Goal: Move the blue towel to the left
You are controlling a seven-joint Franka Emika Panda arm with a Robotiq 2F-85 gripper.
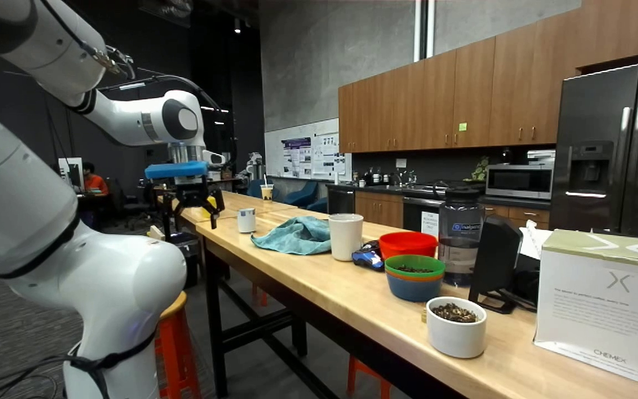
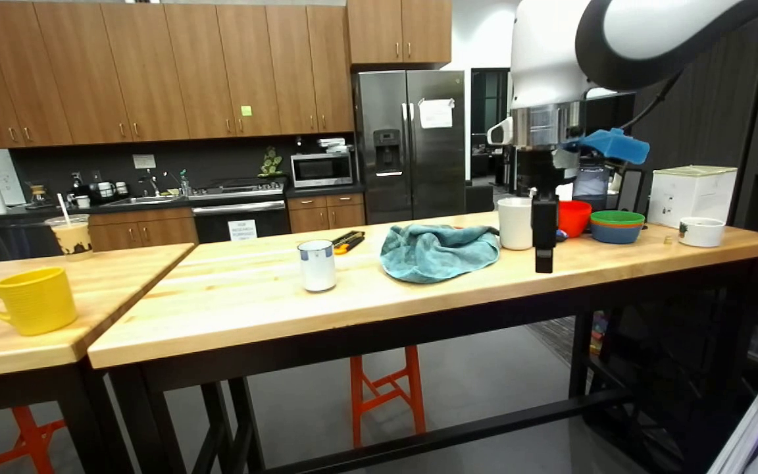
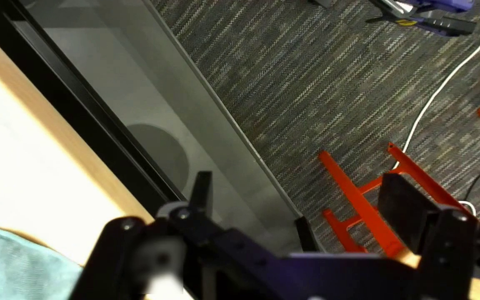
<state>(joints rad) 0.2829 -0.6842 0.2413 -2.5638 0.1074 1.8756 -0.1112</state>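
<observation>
The blue towel lies crumpled on the wooden table, and it shows again in an exterior view. In the wrist view only part of the towel shows, at the lower left corner. My gripper is open and empty, its fingers pointing down. It hangs in front of the table's near edge, apart from the towel. In an exterior view the gripper appears to the right of the towel. In the wrist view the floor and a red stool show between the spread fingers.
A tall white cup stands right beside the towel. A white mug and a black and orange tool are on its other side. Bowls, a bottle and a box stand farther along. A stool is below.
</observation>
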